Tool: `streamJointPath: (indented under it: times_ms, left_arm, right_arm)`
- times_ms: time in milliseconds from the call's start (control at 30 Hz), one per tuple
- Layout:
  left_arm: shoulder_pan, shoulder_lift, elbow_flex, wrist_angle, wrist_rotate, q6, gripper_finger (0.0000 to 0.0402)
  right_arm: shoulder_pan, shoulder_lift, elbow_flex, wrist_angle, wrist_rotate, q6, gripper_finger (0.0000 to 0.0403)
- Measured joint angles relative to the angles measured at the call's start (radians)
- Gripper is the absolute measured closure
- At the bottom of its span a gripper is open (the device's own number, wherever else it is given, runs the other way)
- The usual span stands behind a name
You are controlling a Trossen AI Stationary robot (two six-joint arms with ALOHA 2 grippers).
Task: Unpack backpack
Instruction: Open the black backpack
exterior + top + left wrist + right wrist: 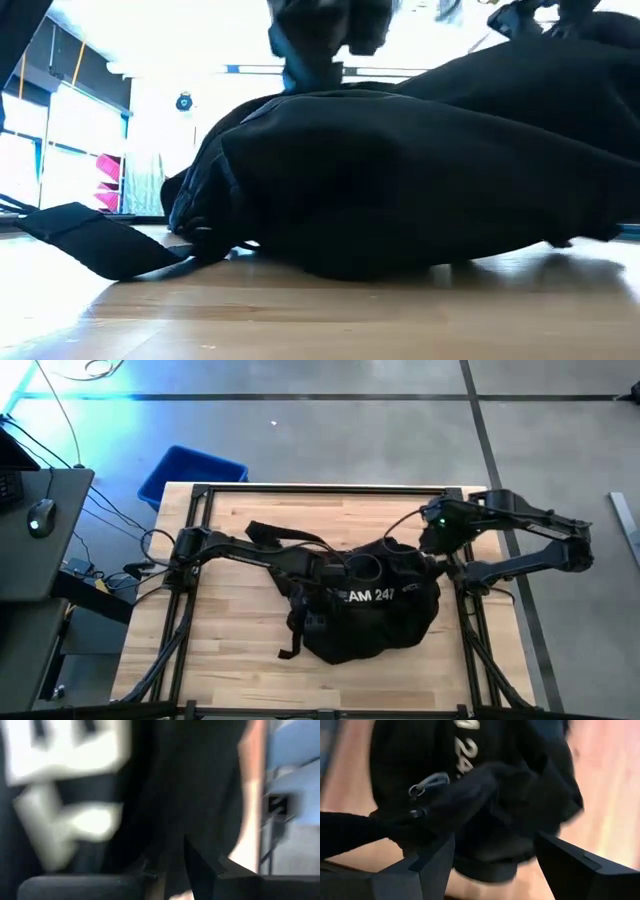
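Note:
The black backpack (375, 615) lies on its side at the middle of the wooden table, its white "247" lettering (362, 595) facing up. One strap (90, 235) trails onto the wood at its left. My left gripper (322, 575) is at the bag's upper left part, shut on fabric. My right gripper (440, 565) is at the bag's far right end, open. In the right wrist view its fingers (495, 865) stand on either side of a bunched fold of the bag (485, 795), near a zipper pull (425, 784). Whether they touch the fold does not show. My left gripper (167, 875) has black backpack fabric (165, 820) between its two fingers, close to the white lettering. It comes in from the table's left, slanting down. Blur hides whether the fabric is an edge or a fold. The bag's body rests on the table.
A blue bin (190, 472) stands on the floor beyond the table's far left corner. A desk with a mouse (40, 515) is to the left. Black frame rails (200, 500) run along the table's edges. Bare wood (210, 645) lies left of the bag.

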Motion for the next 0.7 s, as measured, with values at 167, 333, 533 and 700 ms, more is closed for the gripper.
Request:
streamJointPath:
  times_ms: [167, 333, 533, 700]
  left_arm:
    - [0.027, 0.015, -0.005, -0.198, -0.211, 0.112, 0.0383]
    - [0.099, -0.017, -0.133, -0.234, -0.316, 0.125, 0.0398]
    - [0.178, -0.074, -0.334, -0.261, -0.356, 0.032, 0.0401]
    - [0.217, -0.162, -0.461, -0.259, -0.463, -0.102, 0.0401]
  right_arm:
    - [0.027, -0.077, -0.116, 0.038, -0.01, 0.04, 0.0161]
    - [0.056, -0.155, -0.289, 0.127, 0.048, 0.14, 0.0177]
    - [0.088, -0.184, -0.493, 0.337, 0.122, 0.273, 0.0197]
    - [0.115, -0.121, -0.572, 0.455, 0.201, 0.347, 0.0197]
